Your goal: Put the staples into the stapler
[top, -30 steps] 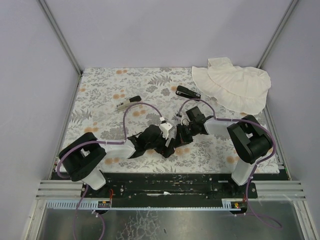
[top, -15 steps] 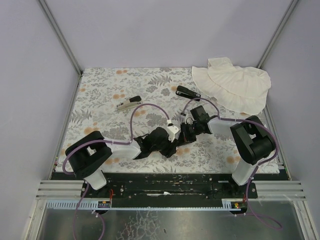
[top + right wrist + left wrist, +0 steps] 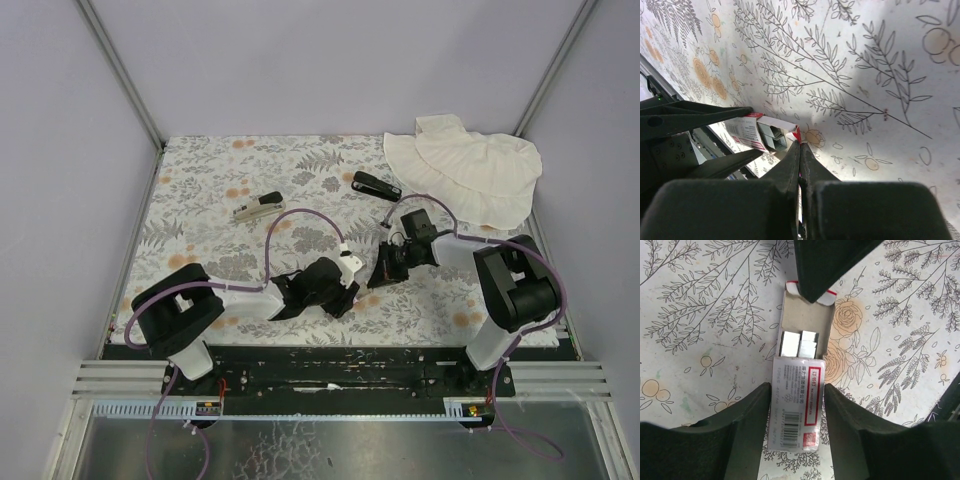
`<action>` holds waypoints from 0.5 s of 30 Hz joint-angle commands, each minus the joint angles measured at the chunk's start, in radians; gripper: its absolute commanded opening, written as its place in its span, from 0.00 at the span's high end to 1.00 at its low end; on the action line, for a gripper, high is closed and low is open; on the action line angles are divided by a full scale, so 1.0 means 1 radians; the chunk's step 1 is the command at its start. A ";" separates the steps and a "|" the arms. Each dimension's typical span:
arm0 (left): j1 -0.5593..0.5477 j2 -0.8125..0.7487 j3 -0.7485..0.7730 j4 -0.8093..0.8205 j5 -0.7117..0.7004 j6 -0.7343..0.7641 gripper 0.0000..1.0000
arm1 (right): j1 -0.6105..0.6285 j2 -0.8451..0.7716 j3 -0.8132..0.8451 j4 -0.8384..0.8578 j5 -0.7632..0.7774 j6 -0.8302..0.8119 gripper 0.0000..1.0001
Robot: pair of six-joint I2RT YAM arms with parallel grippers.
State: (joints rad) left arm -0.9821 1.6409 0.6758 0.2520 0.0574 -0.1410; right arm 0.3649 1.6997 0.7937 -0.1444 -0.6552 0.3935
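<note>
From above, my left hand (image 3: 350, 290) and right hand (image 3: 378, 278) nearly meet on the floral surface (image 3: 200, 200). Left wrist view: my left hand is around the white cardboard sleeve with pink-red label (image 3: 796, 407), with silver-grey staple strips (image 3: 799, 344) in its open tray (image 3: 827, 322) just ahead. Right wrist view: my right hand is closed, tips at that tray's end.

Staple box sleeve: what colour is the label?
White sleeve with red-bordered label, clearest in left wrist view.

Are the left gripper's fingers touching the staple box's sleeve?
Touching. Left wrist view: the left gripper's fingers sit flush against both long edges of the sleeve, no gap showing.
</note>
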 commanded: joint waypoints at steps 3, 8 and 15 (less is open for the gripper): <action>-0.014 -0.011 0.012 -0.131 -0.017 0.017 0.50 | -0.026 -0.060 -0.002 -0.043 0.003 -0.061 1.00; -0.013 -0.082 0.047 -0.213 -0.047 0.022 0.25 | -0.049 -0.079 0.008 -0.080 0.016 -0.076 0.75; 0.091 -0.214 0.190 -0.420 -0.161 0.094 0.13 | -0.102 -0.170 0.024 -0.145 0.075 -0.093 0.43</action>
State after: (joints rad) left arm -0.9756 1.4960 0.7471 -0.0284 -0.0273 -0.1101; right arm 0.2966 1.6089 0.7929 -0.2352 -0.6163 0.3244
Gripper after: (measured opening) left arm 0.858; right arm 0.536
